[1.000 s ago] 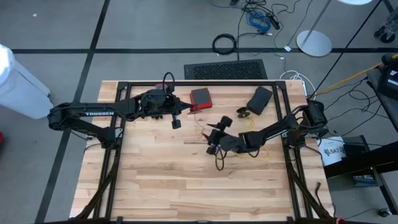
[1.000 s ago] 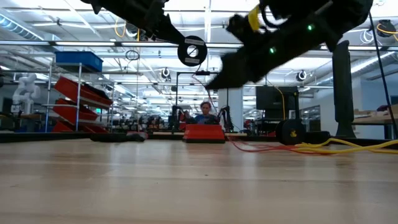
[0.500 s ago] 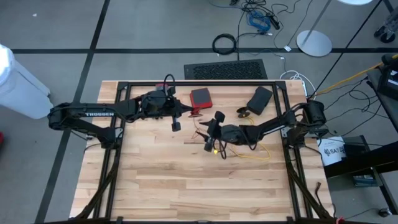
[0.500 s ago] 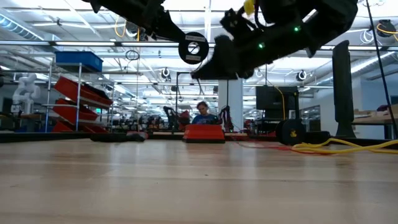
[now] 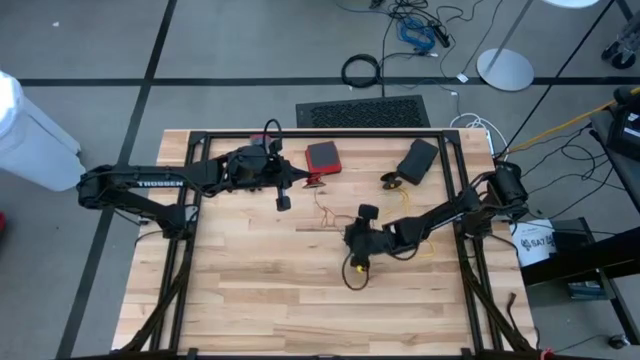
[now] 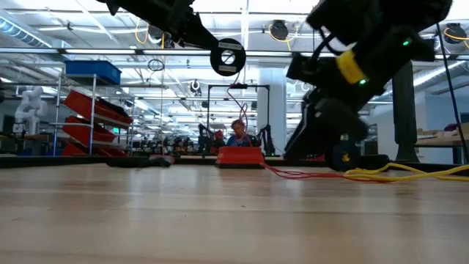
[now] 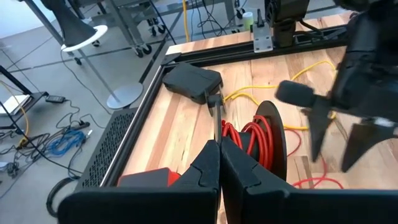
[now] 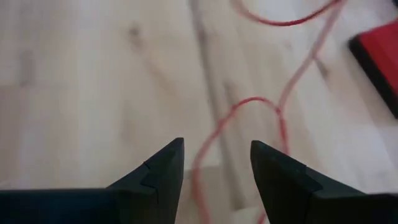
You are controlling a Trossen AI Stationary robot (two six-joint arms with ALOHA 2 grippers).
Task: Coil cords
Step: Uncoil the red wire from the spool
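Wooden table (image 5: 250, 290) filled the frame centre, grey floor around it. Left arm reached in from the left, "TROSSEN" legible on its link; left gripper (image 7: 219, 163) was pressed together at upper centre, above a spool (image 7: 264, 134) wound with red cord (image 7: 245, 138). Right arm stretched from the right edge; right gripper (image 8: 214, 163) was spread, empty, over loose red cord at centre. Yellow cord (image 5: 415, 247) lay right of centre. Red box (image 5: 322, 156) sat at upper centre.

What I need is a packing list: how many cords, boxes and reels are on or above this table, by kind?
Cords: 2 (red cord, yellow cord)
Boxes: 2 (red box, black box)
Reels: 2 (one raised above the table, one on the table)
Unidentified: 1 (small dark item)
Total: 7
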